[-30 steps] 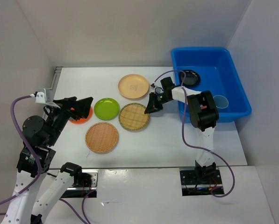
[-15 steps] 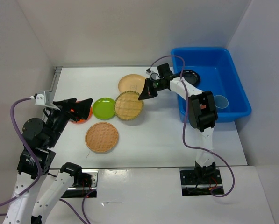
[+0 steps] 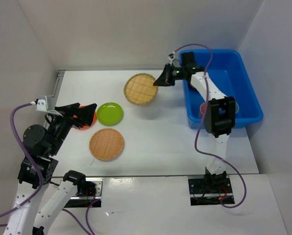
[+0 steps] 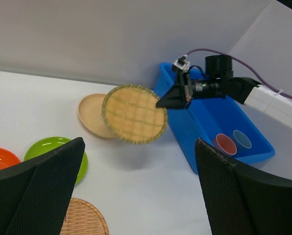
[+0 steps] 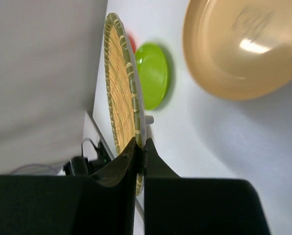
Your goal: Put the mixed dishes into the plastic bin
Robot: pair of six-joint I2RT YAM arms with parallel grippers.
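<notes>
At nine o'clock of the plastic bin, the right gripper pinches a tan woven plate by its rim, raised over the beige plate. The left gripper gapes wide at the lime plate's nine o'clock.

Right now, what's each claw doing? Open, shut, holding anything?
Left claw: open, holding nothing.
Right claw: shut on the rim of a woven plate, held in the air.
</notes>
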